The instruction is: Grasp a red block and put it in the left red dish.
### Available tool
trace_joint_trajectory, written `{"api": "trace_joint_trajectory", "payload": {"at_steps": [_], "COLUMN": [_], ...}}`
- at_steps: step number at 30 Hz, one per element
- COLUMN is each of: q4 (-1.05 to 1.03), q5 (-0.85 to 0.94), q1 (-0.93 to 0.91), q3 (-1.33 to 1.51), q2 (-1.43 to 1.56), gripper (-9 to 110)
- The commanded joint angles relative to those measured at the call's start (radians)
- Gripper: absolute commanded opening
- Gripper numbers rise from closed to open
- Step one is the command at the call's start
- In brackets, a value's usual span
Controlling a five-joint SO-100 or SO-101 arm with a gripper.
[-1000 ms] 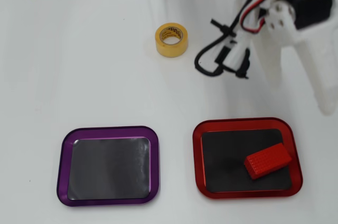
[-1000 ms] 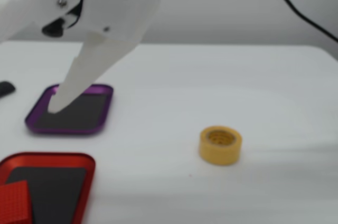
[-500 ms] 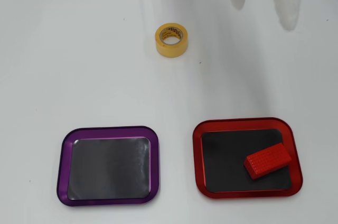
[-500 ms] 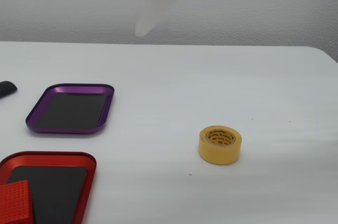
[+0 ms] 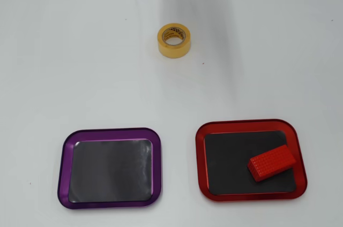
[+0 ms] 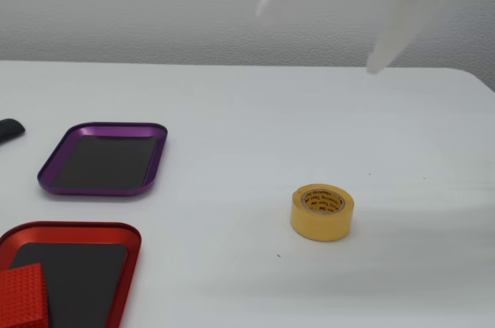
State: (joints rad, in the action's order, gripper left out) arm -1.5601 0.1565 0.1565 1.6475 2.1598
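The red block (image 5: 271, 163) lies tilted inside the red dish (image 5: 199, 157), in its right part in the overhead view. In the fixed view the block (image 6: 22, 293) sits at the bottom left corner, inside the red dish (image 6: 77, 227). My gripper (image 6: 317, 40) hangs high above the table at the top of the fixed view, blurred by motion. Its two white fingers (image 6: 387, 42) are spread wide apart with nothing between them. It is far from the dish and the block. In the overhead view the gripper is all but out of view at the top edge.
A purple-rimmed tray (image 5: 63, 168) with a dark inside lies beside the red dish and holds nothing; it also shows in the fixed view (image 6: 100, 127). A yellow tape roll (image 5: 174, 39) stands mid-table (image 6: 322, 212). A dark object (image 6: 9, 128) lies at the left edge.
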Motion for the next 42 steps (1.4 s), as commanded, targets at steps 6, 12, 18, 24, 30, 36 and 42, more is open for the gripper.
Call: {"api": "trace_joint_trajectory", "payload": {"at_steps": [6, 12, 18, 24, 30, 36, 42], "q4": [0.345, 0.520, 0.515, 0.368, 0.348, 0.334, 0.334], "q5": [-0.025, -0.025, -0.032, -0.067, -0.184, -0.186, -0.187], "q1": [0.000, -0.109, -0.209, -0.207, -0.201, -0.199, -0.201], "q3": [0.678, 1.097, 1.318, 1.407, 1.402, 1.402, 1.402], "q2": [0.541, 0.859, 1.092, 1.258, 1.301, 1.301, 1.301], "gripper": [34, 34, 34, 34, 33, 17, 1]}}
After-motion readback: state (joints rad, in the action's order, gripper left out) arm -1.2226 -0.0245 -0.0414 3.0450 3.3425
